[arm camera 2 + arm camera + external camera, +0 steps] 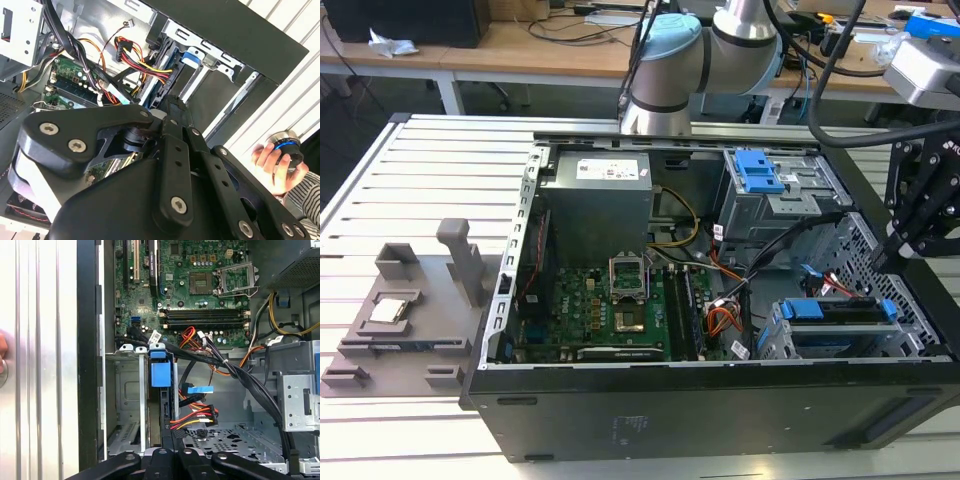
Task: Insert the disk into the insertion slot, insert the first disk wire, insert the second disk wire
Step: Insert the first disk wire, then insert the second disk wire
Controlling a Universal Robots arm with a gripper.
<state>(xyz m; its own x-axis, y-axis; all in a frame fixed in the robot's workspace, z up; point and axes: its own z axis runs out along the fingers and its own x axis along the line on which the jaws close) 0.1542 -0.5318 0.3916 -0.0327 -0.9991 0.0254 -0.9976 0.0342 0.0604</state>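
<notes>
Open computer case [700, 410]. The disk [835, 311] is sitting in the slot [775, 340] at the case's near corner, so the wire steps are seemingly in hand. The gripper [885, 258] is hovering just above the disk; it is closed and empty. Wires [197, 417] beside the disk, looking unplugged, are needing careful lining-up.

One open computer case [720, 400] on bench [430, 180]. Inside case: one motherboard [610, 310], one power supply [595, 205], one disk [835, 312], several blue latches [758, 172]. Beside case: one grey fixture plate [410, 310]. Outside case: one hand [272, 162].
</notes>
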